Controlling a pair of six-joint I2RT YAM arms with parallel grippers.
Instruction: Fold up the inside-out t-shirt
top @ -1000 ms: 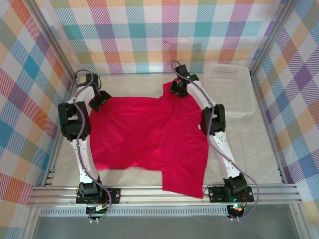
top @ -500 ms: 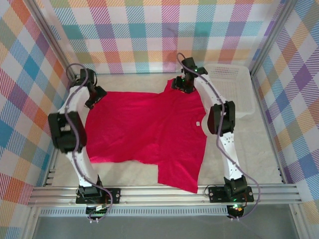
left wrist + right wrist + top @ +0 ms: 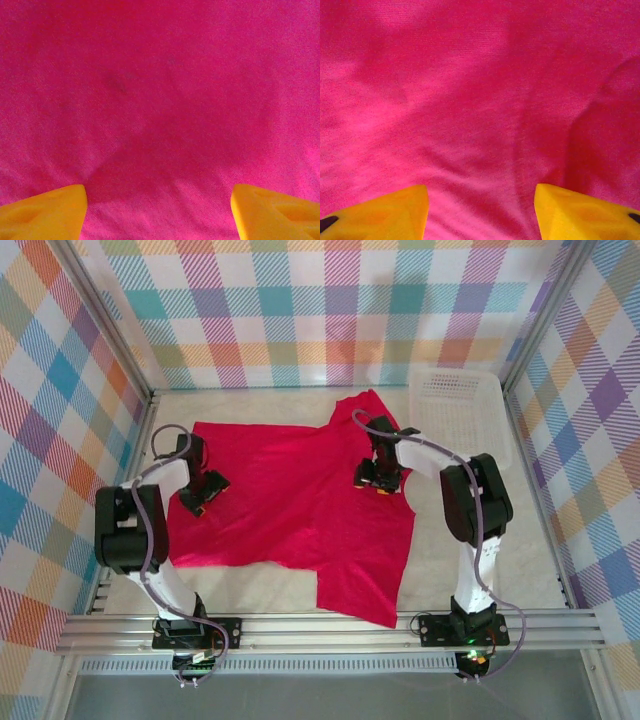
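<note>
Both the left tool (image 3: 159,194) and right tool (image 3: 481,191) gape empty over the inside-out t-shirt (image 3: 290,490), white basket (image 3: 452,400) nearby.

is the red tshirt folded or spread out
Spread out: the t-shirt lies flat and wide across the table, not in a neat folded stack.

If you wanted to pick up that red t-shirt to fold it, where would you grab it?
Probably at the far-left corner of the t-shirt, coming in from the left: the cloth lies flat, so only an outer edge can be pinched.
</note>
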